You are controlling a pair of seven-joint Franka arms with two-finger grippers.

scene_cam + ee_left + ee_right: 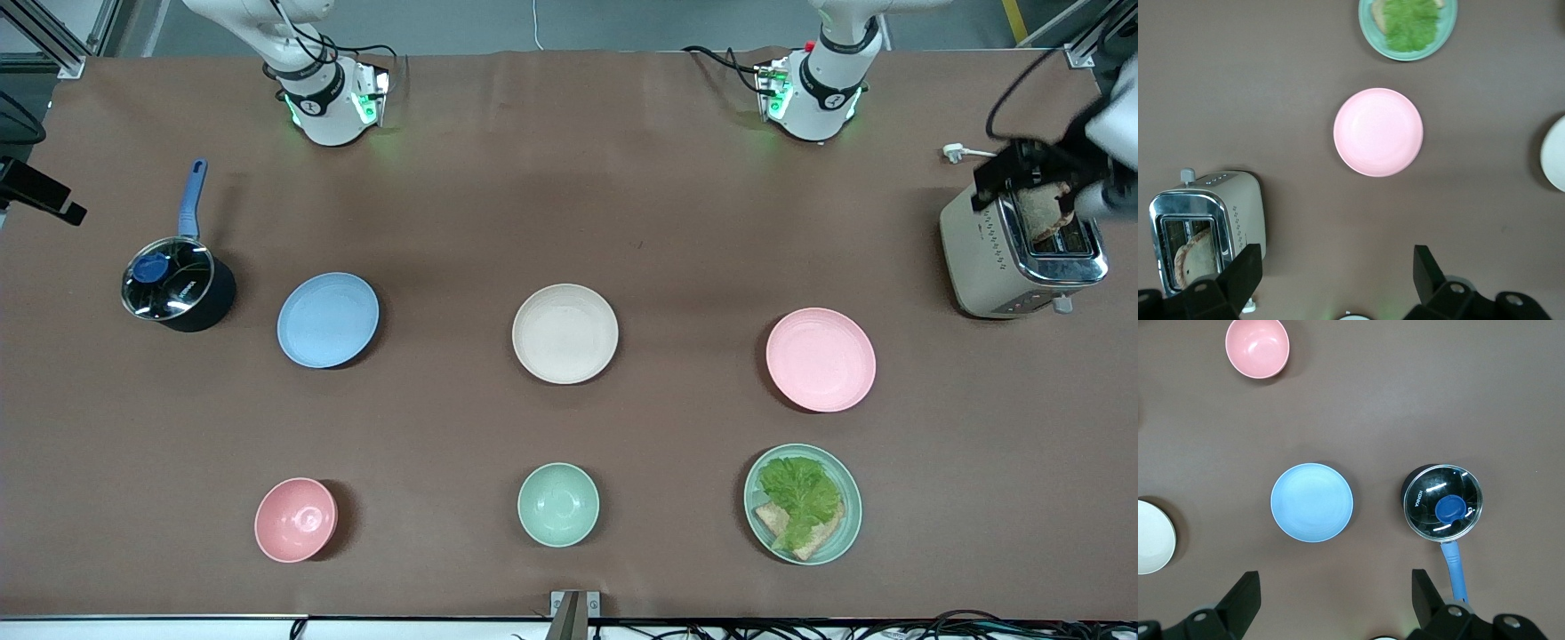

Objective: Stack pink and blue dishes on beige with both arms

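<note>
Across the desk's (569, 178) middle, matte pale blue round plate (328, 319), cream-beige round plate (564, 333) and pale pink round plate (821, 359) are laid apart, while the left pincer (1338, 270) and right pincer (1336, 593) are held wide open, empty.

The left gripper (1338, 277) hangs high over the brown table (1258, 100) with its two black fingers (1245, 270) spread wide apart and nothing between them. Below it the pink plate (1378, 132) lies flat and bare. The green plate (1438, 40) with lettuce (1408, 23) and bread sits near it. A toaster (1231, 210) holds a slice of toast (1195, 253). The rim of the beige plate (1555, 155) shows.
</note>
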